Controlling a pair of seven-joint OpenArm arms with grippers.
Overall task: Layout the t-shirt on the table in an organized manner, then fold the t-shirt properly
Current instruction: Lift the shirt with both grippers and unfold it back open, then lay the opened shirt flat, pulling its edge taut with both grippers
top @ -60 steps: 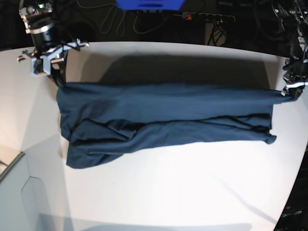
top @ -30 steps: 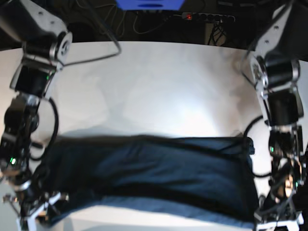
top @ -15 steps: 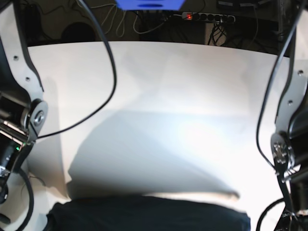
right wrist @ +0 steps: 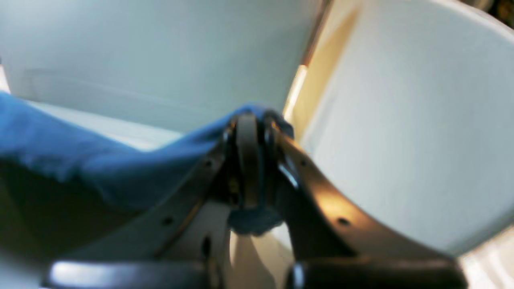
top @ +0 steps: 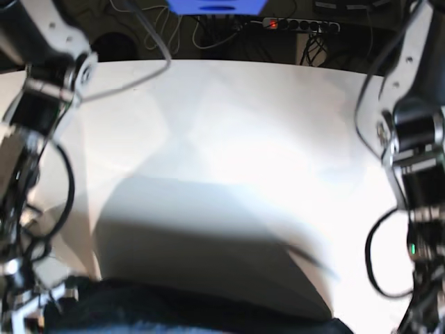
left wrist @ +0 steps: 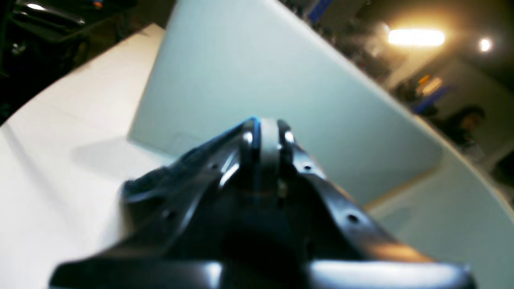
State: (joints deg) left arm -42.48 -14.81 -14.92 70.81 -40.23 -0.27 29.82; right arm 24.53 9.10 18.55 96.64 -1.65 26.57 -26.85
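Note:
The dark navy t-shirt point(top: 195, 309) shows in the base view only as a strip along the bottom edge, over the near side of the white table point(top: 229, 125). My left gripper point(left wrist: 265, 130) is shut, with dark blue cloth point(left wrist: 160, 184) pinched between its fingertips and trailing to the left. My right gripper point(right wrist: 251, 120) is also shut on a bunch of blue fabric point(right wrist: 80, 160) that stretches away to the left. In the base view the right gripper point(top: 24, 313) sits at the bottom left corner, at the shirt's end. The rest of the shirt is out of frame.
Both arms reach down the left point(top: 42, 104) and right point(top: 410, 139) sides of the base view with looping cables. A power strip point(top: 299, 25) and a blue object point(top: 215, 5) lie beyond the table's far edge. Pale panels point(left wrist: 261, 72) stand close behind the grippers.
Both arms have pulled the shirt toward the table's near edge. Earlier it lay across the middle of the base view; now only a bottom strip shows. Both grips are unchanged.

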